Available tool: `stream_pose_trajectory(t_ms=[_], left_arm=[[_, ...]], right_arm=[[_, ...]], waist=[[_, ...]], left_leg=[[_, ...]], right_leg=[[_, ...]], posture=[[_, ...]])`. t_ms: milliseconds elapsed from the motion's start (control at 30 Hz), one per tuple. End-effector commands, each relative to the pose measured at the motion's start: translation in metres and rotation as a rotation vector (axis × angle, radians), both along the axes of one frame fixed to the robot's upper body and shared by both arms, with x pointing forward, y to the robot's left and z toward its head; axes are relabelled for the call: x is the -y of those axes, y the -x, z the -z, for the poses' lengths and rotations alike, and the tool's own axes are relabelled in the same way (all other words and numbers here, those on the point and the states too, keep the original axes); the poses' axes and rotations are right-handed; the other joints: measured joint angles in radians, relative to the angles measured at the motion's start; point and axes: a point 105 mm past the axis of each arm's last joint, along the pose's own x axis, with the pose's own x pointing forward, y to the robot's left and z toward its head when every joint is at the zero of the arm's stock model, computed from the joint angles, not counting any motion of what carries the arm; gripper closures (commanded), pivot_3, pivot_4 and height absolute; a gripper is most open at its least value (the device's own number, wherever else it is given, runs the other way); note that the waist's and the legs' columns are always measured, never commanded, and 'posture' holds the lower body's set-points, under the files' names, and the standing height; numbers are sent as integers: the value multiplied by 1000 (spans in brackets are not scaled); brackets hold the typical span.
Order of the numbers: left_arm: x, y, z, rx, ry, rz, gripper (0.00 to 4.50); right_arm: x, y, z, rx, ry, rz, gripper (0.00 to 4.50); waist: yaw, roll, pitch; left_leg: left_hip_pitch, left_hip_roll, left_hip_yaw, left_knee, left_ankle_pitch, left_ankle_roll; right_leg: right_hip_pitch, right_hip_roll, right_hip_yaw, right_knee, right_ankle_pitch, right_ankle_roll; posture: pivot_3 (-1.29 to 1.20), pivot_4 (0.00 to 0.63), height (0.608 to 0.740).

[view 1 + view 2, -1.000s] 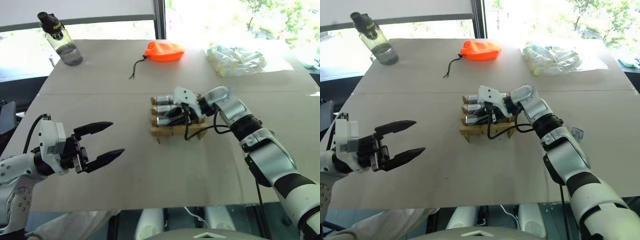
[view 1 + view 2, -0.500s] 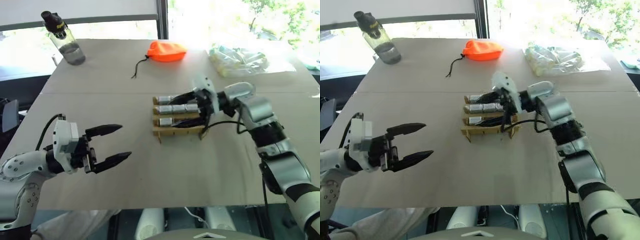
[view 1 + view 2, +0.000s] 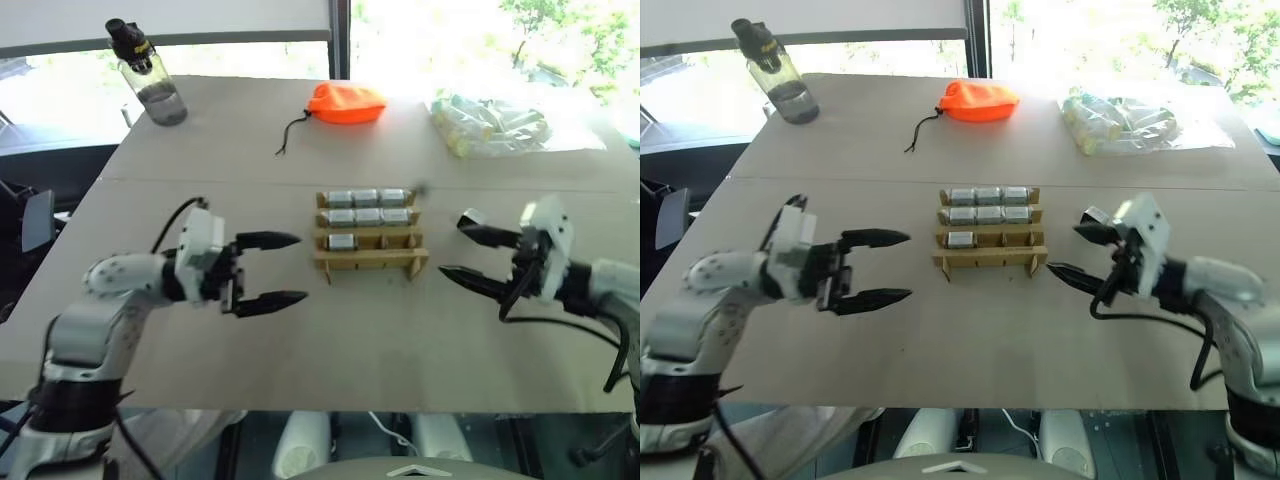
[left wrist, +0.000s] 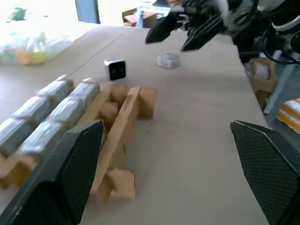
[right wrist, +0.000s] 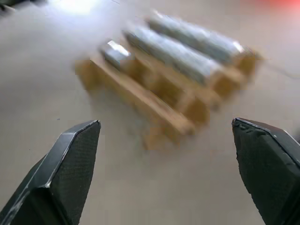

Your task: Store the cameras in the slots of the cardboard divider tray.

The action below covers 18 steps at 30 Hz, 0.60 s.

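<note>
On your left, the left gripper (image 3: 268,269) hangs spread and empty. At centre, the tray (image 3: 370,258) holds seven cameras (image 3: 367,197): two full rows, one in the third row, two slots free. On your right, the right gripper (image 3: 462,248) is spread, empty; two more cameras (image 4: 116,69) lie loose on the table (image 3: 330,340).

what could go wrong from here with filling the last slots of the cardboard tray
Two small cameras lie loose on the table beyond the tan cardboard divider tray; they might be overlooked. The tray is light, so a black-fingered left gripper or right gripper reaching across could nudge it and tip the seven stored cameras.
</note>
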Motion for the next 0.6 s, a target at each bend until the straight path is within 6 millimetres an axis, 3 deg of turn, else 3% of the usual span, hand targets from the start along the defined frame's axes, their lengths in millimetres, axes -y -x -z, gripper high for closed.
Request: stream_pose_trajectory(t_ms=[33, 133, 233, 367, 600], left_arm=[[12, -6, -5, 46, 0, 65, 0], [11, -11, -6, 56, -7, 85, 0], [11, -14, -9, 68, 3, 109, 0], [14, -15, -9, 83, -5, 137, 0], [17, -13, -10, 90, 6, 142, 0]], right_arm=[[34, 3, -3, 120, 100, 222, 60], [41, 13, -4, 168, 63, 340, 60], [45, 25, 6, 201, 10, 518, 60], [41, 35, 22, 173, -50, 632, 60], [40, 18, 47, 191, -99, 904, 60]], waist=[[-6, -1, 0], [-16, -1, 0], [-12, -1, 0], [-13, -1, -1], [-15, -3, -2]], left_leg=[[0, 0, 0, 0, 0, 0], [3, 2, 3, -1, 0, 0], [4, 4, 1, -2, 1, -2], [4, 5, 3, -2, 2, -3], [4, 5, 4, -1, 2, -3]], right_leg=[[0, 1, 0, 0, 0, 0], [0, 6, 5, 0, 0, 0], [0, 10, 5, 1, -1, 0], [0, 11, 6, 1, -1, 0], [-1, 10, 9, 1, -1, 0]], posture=[[0, 150, 740], [0, 150, 740], [0, 150, 740], [0, 150, 740], [0, 150, 740]])
